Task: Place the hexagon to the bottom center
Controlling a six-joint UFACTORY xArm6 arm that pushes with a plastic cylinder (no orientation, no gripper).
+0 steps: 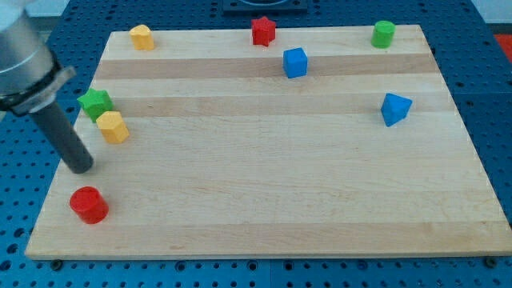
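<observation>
The setting is a robotics laboratory test bench. A pale wooden board (272, 160) of glued planks lies on a blue perforated base plate (496, 96) with a regular grid of mounting holes, as found on lab fixture tables, and a dark mount (264, 6) sits at the view's top edge. A grey arm housing (20, 60) carrying a dark rod enters from the view's left with my tip (80, 168) at the board's left edge, and small moulded test blocks such as the yellow hexagon (113, 126) and the red cylinder (89, 205) lie scattered on the board.
</observation>
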